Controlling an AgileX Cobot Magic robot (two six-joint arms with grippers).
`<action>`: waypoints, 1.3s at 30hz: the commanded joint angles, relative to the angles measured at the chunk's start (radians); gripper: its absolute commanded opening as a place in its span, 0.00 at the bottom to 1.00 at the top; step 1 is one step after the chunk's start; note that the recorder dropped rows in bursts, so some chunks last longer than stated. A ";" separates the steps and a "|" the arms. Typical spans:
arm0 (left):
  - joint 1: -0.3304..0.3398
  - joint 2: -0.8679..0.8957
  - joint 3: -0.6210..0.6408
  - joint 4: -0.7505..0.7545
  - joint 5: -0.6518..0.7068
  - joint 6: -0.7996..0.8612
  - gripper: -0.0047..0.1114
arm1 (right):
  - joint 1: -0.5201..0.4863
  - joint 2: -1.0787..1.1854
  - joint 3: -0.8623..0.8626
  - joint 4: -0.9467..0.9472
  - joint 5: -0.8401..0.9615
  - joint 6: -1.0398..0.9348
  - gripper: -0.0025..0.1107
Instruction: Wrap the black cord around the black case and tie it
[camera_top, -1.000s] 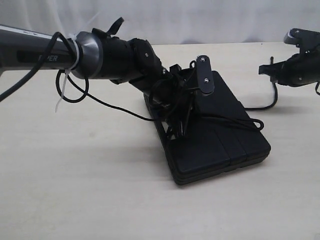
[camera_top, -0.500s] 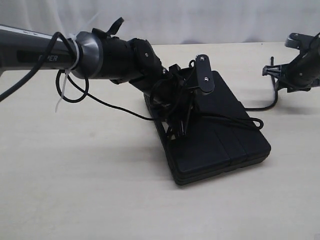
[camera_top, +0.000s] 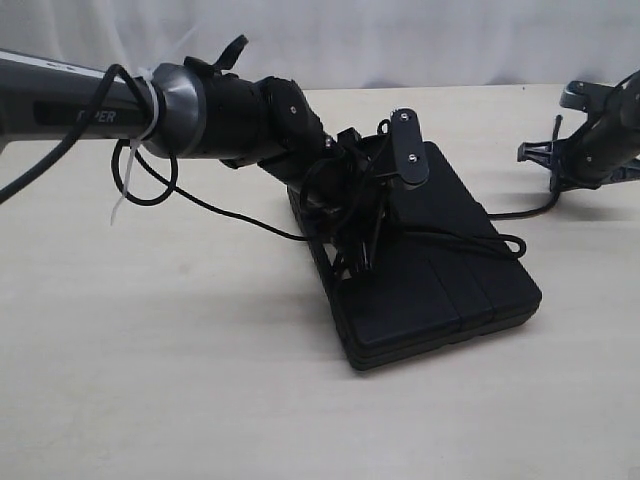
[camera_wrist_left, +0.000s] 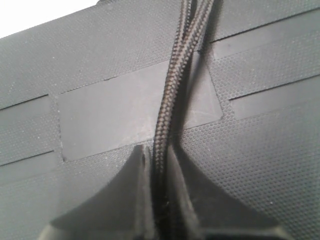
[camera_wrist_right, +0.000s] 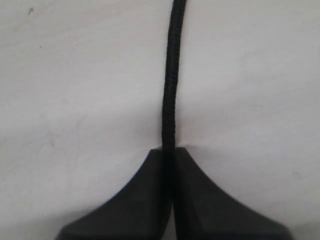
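The black case (camera_top: 440, 280) lies flat mid-table, its textured lid (camera_wrist_left: 100, 100) filling the left wrist view. The black cord (camera_top: 470, 240) crosses the lid and ends in a narrow loop near the case's right edge. My left gripper (camera_top: 352, 258) is held over the case's lid, shut on a doubled braided cord (camera_wrist_left: 172, 100) that runs out between its fingertips (camera_wrist_left: 159, 156). Another stretch of the cord (camera_top: 520, 212) leaves the case's far side and rises to my right gripper (camera_top: 545, 155). That gripper (camera_wrist_right: 169, 150) is shut on the cord (camera_wrist_right: 171, 75) above the bare table.
The left arm's smooth cable with a white zip tie (camera_top: 125, 195) hangs in a loop at the left. A thin black strand (camera_top: 235, 218) trails on the beige table (camera_top: 150, 350) toward the case. A pale curtain (camera_top: 400, 40) closes the back.
My right gripper has tilted and dropped a little toward the table at the far right, and has just closed on the cord. The left arm and the case have not moved.
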 joint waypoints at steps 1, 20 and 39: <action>0.002 0.001 0.003 -0.001 -0.012 -0.006 0.04 | 0.013 -0.029 0.082 0.020 -0.056 -0.045 0.06; 0.119 0.001 0.003 -0.308 0.009 -0.209 0.04 | 0.098 -0.303 0.617 0.020 -0.757 -0.192 0.06; 0.331 0.084 0.003 -0.860 0.361 0.130 0.04 | 0.183 -0.385 0.845 -0.374 -1.147 -0.287 0.06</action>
